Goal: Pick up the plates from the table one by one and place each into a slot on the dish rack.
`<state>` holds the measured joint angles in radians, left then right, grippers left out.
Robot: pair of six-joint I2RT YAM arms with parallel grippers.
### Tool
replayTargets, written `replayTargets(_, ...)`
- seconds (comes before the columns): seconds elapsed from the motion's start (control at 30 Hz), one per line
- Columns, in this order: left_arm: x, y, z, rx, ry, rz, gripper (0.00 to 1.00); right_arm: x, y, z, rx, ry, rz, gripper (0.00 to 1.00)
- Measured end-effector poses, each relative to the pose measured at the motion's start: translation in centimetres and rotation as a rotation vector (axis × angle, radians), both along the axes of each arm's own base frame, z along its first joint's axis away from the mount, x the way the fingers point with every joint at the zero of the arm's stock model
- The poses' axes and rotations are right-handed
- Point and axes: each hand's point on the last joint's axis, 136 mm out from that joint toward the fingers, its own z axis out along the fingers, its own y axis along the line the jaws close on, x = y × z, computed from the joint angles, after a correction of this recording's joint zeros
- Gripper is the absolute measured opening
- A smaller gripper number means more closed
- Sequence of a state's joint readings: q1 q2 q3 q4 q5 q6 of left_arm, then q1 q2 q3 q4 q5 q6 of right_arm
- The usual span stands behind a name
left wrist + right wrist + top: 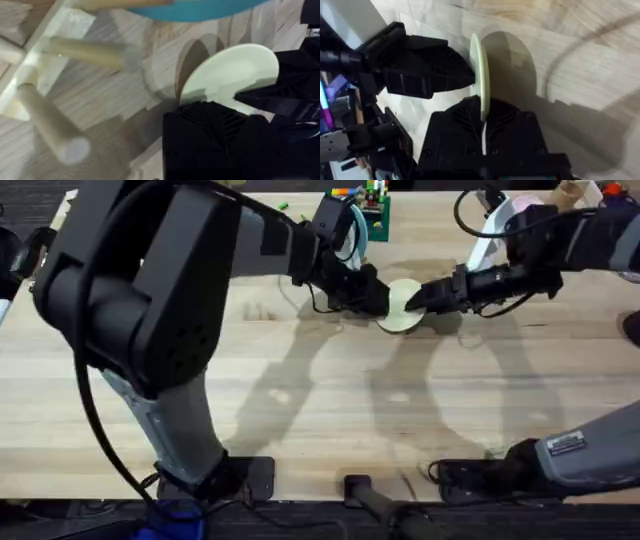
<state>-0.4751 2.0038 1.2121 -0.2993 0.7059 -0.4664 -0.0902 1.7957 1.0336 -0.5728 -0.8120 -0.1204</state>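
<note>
Cream plate [402,307] held tilted, face up, above the surface [330,390], between both arms. Right gripper [482,112] clamped on its rim; left gripper [378,298] touches the opposite side, grip state unclear. Rack pegs [90,52] just beside left gripper. Turn plate vertical, one firm hold, lower between pegs.

Green block stand [372,208] with colourful bits

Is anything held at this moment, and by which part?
The cream plate is held tilted, face up, above the table: right gripper clamps its rim, left gripper is at the opposite edge.
</note>
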Motion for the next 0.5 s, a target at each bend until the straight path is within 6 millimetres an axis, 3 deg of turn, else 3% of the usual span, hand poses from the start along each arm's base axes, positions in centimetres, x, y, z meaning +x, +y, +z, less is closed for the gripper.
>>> replayTargets(0.5, -0.02, 0.12, 0.46, 0.022, -0.018, 0.007, 0.039, 0.0, -0.32, 0.44, -0.005, -0.012, -0.005, 0.031)
